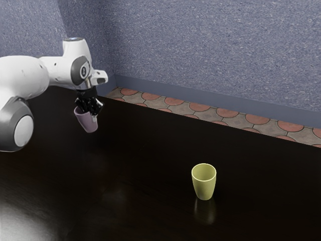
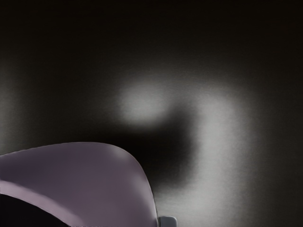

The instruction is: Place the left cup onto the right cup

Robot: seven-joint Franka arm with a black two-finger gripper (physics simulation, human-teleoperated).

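At table (image 1: 145,150): purple cup (image 1: 87,122), yellow cup (image 1: 203,182), two.

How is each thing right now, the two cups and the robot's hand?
purple cup: up in the air above the table, tilted, gripped at its rim.
yellow cup: standing upright on the table, mouth up, nothing on it.
gripper: shut on the purple cup, pointing down.

My gripper (image 1: 89,109) hangs above the dark table (image 1: 125,165) with the purple cup (image 1: 88,123); the way toward the yellow cup (image 1: 203,181) is open, and the wall (image 1: 200,45) stands well behind.
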